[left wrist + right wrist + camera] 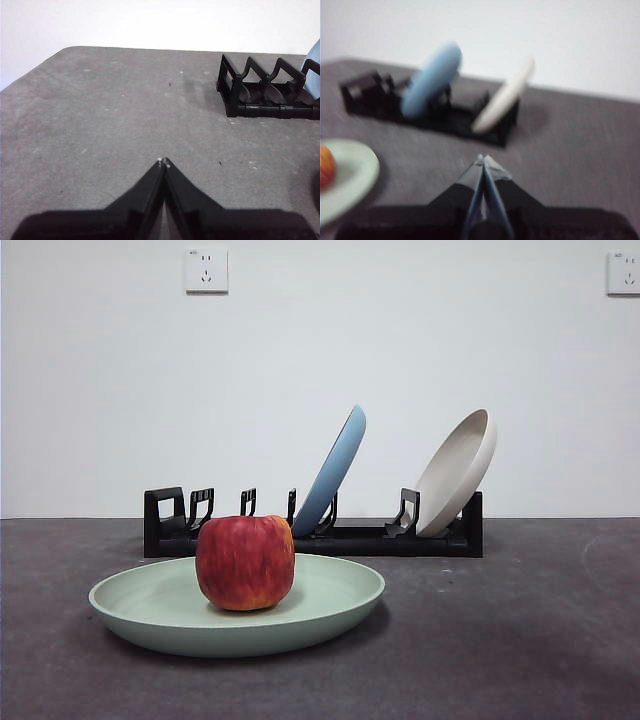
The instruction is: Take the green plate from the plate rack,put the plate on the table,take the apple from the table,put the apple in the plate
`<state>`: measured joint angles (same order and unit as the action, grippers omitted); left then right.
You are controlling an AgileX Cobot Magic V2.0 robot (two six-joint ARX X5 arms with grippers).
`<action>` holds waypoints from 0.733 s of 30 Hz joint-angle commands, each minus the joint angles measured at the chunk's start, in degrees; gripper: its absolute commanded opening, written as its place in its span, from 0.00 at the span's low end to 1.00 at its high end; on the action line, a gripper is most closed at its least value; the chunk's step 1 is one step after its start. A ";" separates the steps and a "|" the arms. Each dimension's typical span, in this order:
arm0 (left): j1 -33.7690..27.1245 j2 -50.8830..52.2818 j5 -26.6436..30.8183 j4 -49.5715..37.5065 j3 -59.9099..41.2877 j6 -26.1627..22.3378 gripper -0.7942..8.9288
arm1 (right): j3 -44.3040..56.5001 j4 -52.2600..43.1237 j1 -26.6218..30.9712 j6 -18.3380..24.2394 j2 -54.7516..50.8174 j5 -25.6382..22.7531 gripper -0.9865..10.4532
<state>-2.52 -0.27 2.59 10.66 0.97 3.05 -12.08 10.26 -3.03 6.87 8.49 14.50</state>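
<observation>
The green plate (330,612) lies flat on the dark grey table (520,640), in front of the black plate rack (350,538). The red apple (245,562) stands upright in the plate, at about its middle. The right wrist view, blurred, shows the plate's edge (355,172), a slice of the apple (326,167) and the rack (375,97). My right gripper (482,159) is shut and empty, off to the plate's side. My left gripper (163,161) is shut and empty over bare table, apart from the rack's end (250,92). Neither gripper shows in the front view.
A light blue plate (332,470) and a cream-beige plate (458,472) lean in the rack's slots. They also show in the right wrist view, blue (432,80) and cream (504,95). A white wall with two sockets stands behind.
</observation>
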 commanded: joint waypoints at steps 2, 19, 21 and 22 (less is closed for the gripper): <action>-0.15 0.15 0.15 -0.31 -0.76 0.24 0.08 | 5.05 -0.87 0.02 -2.60 -3.13 -1.36 0.09; -0.15 0.15 0.15 -0.31 -0.76 0.24 0.08 | 11.76 -1.03 -0.02 -4.87 -8.44 -1.16 0.09; -0.15 0.15 0.15 -0.31 -0.76 0.24 0.08 | 11.76 -0.98 -0.02 -4.87 -8.33 -1.36 0.09; -0.15 0.15 0.17 -0.31 -0.76 0.24 0.08 | 11.76 -0.96 -0.02 -4.90 -8.00 -1.36 0.09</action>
<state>-2.52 -0.27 2.59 10.66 0.97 3.07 -1.23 9.41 -3.03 2.74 0.40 13.28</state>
